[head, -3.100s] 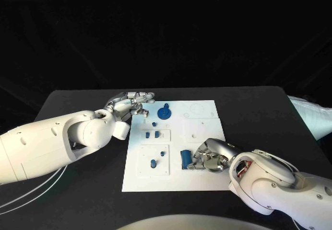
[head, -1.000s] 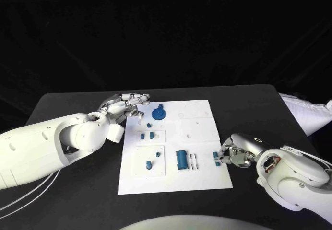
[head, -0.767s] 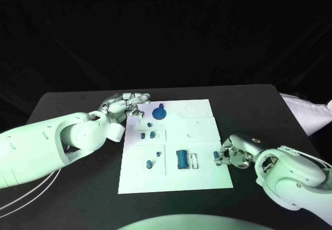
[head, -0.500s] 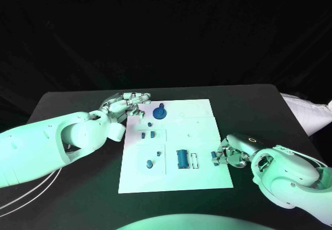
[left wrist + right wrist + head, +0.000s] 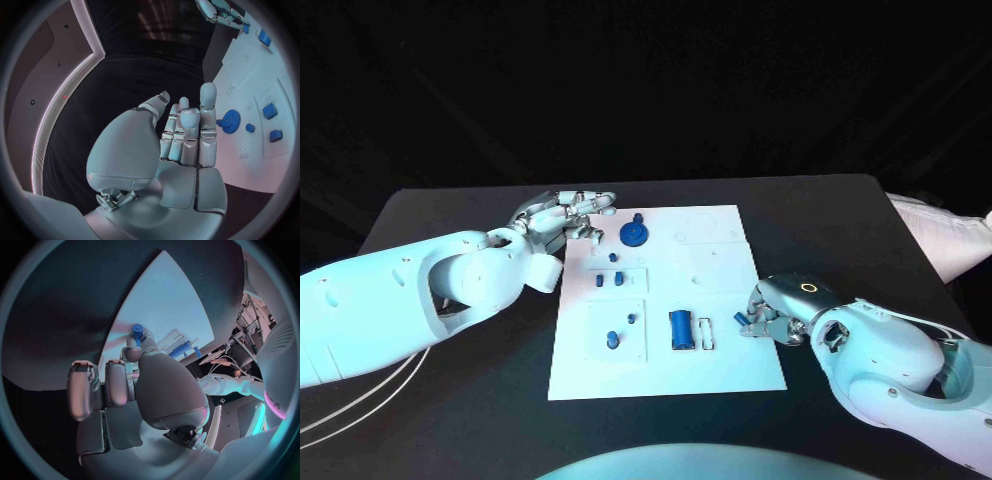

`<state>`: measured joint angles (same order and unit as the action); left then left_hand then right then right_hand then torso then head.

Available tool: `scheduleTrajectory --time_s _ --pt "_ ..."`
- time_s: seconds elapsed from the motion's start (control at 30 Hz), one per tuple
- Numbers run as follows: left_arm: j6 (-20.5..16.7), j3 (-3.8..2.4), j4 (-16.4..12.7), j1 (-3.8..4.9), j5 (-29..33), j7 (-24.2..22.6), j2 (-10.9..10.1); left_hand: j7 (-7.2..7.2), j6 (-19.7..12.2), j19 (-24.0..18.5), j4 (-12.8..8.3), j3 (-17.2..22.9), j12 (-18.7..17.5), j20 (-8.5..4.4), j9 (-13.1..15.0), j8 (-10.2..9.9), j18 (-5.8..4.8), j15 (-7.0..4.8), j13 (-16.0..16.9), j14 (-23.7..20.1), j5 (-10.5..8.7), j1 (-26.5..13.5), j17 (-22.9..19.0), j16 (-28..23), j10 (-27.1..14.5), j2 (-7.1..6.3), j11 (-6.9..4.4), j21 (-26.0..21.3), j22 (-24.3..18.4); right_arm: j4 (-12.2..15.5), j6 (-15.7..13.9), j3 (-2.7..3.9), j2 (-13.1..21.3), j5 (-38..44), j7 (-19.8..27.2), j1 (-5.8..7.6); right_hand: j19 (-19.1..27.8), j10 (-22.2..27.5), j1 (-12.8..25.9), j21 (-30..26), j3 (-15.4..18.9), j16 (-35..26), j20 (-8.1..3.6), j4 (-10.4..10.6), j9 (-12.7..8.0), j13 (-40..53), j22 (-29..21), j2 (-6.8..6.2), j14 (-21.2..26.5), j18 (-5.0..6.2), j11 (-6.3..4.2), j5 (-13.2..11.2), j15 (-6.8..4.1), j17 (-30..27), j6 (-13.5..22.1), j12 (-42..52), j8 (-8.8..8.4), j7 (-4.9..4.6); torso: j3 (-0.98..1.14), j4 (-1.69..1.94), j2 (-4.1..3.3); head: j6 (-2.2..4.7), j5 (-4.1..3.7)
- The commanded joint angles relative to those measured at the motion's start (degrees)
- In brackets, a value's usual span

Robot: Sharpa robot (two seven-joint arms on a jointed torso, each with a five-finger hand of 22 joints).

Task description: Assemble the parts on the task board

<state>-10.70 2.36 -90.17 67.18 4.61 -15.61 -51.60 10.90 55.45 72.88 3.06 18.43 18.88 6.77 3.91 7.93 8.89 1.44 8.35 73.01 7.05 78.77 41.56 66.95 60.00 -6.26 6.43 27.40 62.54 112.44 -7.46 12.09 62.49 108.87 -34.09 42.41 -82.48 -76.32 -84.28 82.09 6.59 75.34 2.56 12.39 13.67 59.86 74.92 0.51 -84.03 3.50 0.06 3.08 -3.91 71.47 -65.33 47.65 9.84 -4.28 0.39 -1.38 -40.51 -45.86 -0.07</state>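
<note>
The white task board (image 5: 711, 290) lies in the middle of the table. My right hand (image 5: 773, 316) hovers at the board's right edge and pinches a small blue part (image 5: 137, 330) between thumb and finger. A blue cylinder (image 5: 681, 330) lies on the board just left of that hand, next to a narrow white slot (image 5: 708, 333). My left hand (image 5: 568, 216) rests by the board's far left corner, fingers straight and holding nothing (image 5: 182, 137). A blue gear (image 5: 635, 235) stands close to it. Small blue parts (image 5: 609, 280) sit in the left-hand panels.
The black table (image 5: 459, 400) extends around the board on all sides. A pale cloth-like object (image 5: 956, 245) lies past the table's right edge. Two more blue pieces (image 5: 615, 339) sit in the board's near-left panel.
Three seconds ago my right hand was over the board beside the blue cylinder; it then drew back to the right edge with the small blue part. Since then it has edged left. The left hand stays put.
</note>
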Motion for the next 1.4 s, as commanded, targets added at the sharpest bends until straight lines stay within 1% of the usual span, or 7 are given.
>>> scheduleTrajectory --time_s 0.03,0.27,0.33,0.6,0.9,1.13,1.4 --pt "1.32 -0.03 -0.27 0.02 -0.18 -0.03 0.08 0.02 -0.34 0.01 -0.08 -0.38 0.36 0.41 0.03 0.35 1.11 0.12 0.08 -0.36 -0.10 0.40 -0.05 0.09 -0.37 0.02 0.02 -0.22 -0.05 -1.03 9.79 -0.96 -0.33 4.53 -1.45 -1.17 0.01 0.16 -0.99 0.04 -0.69 0.38 -0.38 -0.20 0.05 0.14 2.22 0.21 -2.71 -0.33 -0.40 -0.16 -0.25 0.12 -0.06 0.17 -0.28 0.06 0.06 0.00 -0.01 -0.05 0.04" --pt "1.37 -0.02 -0.17 0.02 -0.18 0.00 0.08 0.02 -0.34 0.01 -0.08 -0.38 0.36 0.41 0.03 0.35 1.11 0.12 0.08 -0.36 -0.10 0.40 -0.05 0.09 -0.37 0.02 0.02 -0.22 -0.05 -0.97 9.69 -1.02 -0.67 4.90 -1.52 -1.33 0.19 0.67 -0.49 -0.17 -1.47 0.14 -0.31 0.15 0.19 -0.51 1.96 -0.33 -2.64 -0.27 -0.21 0.92 -0.12 -0.08 0.27 -0.99 -0.63 -0.13 0.05 -0.04 0.03 0.09 0.07" --pt "1.39 -0.02 -0.16 0.02 -0.18 0.00 0.11 0.02 -0.34 0.01 -0.08 -0.38 0.36 0.41 0.03 0.35 1.11 0.12 0.08 -0.36 -0.10 0.40 -0.05 0.09 -0.37 0.02 0.02 -0.22 -0.05 -0.98 8.87 -1.03 -0.77 4.37 -1.52 -1.34 0.14 0.83 -1.36 -0.13 -2.83 0.21 -0.39 -0.12 0.31 -0.51 2.05 -0.43 -2.67 -0.27 -0.32 4.92 -0.24 0.09 0.31 -1.19 -0.82 -0.15 0.05 0.01 0.04 0.15 0.05" --pt "1.39 -0.02 -0.14 0.01 -0.40 -0.03 0.10 0.02 -0.36 -0.01 -0.05 -0.44 0.41 0.41 0.03 0.37 1.12 0.13 0.08 -0.36 -0.11 0.37 -0.05 0.11 -0.40 0.03 0.02 -0.32 -0.10 -0.48 0.07 -1.03 -0.75 -0.12 -1.36 -1.36 -0.68 -0.05 -6.55 0.72 -11.04 1.27 -0.75 -2.93 1.02 0.55 3.37 1.22 -2.99 -0.60 -0.71 8.27 -0.54 1.48 -0.17 0.07 -0.78 0.19 0.07 -0.01 0.02 0.27 0.14" --pt "1.43 -0.01 -0.20 -0.05 -0.47 -0.07 0.02 0.02 -0.37 0.01 -0.06 -0.44 0.43 0.41 0.03 0.38 1.12 0.13 0.08 -0.36 -0.10 0.39 -0.06 0.11 -0.41 0.05 0.02 -0.28 -0.09 1.99 -13.09 -0.78 0.04 -11.02 -1.05 -1.26 -0.85 -0.98 -0.52 1.03 -22.99 1.58 -0.60 -2.28 2.82 0.73 3.83 -4.30 -3.04 -0.66 -0.65 12.44 -0.52 2.04 -0.13 -0.22 -0.69 0.29 0.05 0.03 -0.02 0.23 0.24" --pt "1.43 -0.01 -0.26 -0.09 -0.48 -0.08 -0.02 0.02 -0.37 0.01 -0.06 -0.44 0.43 0.41 0.03 0.38 1.12 0.13 0.08 -0.36 -0.10 0.39 -0.06 0.11 -0.41 0.05 0.02 -0.28 -0.09 4.03 -16.76 -0.59 0.26 -17.05 -0.92 -1.01 -1.00 -1.58 4.20 1.19 -27.19 1.86 -0.65 -1.17 3.75 1.31 4.11 -6.61 -3.15 -0.71 -0.79 12.69 -0.55 2.46 -0.28 0.23 -0.61 0.47 0.08 -0.02 -0.07 0.16 0.31" --pt "1.43 -0.01 -0.28 -0.11 -0.49 -0.02 0.00 0.02 -0.37 0.01 -0.06 -0.44 0.43 0.41 0.03 0.38 1.12 0.13 0.08 -0.36 -0.10 0.39 -0.06 0.11 -0.41 0.05 0.02 -0.28 -0.09 4.18 -15.96 -0.54 -0.21 -22.88 -0.98 -0.89 -1.09 -1.86 7.50 1.27 -28.24 2.05 -0.72 -0.49 4.27 1.48 4.24 -7.81 -3.21 -0.73 -0.82 15.52 -0.60 2.71 -0.38 0.16 -0.68 0.53 -0.02 0.03 -0.03 0.18 0.24"
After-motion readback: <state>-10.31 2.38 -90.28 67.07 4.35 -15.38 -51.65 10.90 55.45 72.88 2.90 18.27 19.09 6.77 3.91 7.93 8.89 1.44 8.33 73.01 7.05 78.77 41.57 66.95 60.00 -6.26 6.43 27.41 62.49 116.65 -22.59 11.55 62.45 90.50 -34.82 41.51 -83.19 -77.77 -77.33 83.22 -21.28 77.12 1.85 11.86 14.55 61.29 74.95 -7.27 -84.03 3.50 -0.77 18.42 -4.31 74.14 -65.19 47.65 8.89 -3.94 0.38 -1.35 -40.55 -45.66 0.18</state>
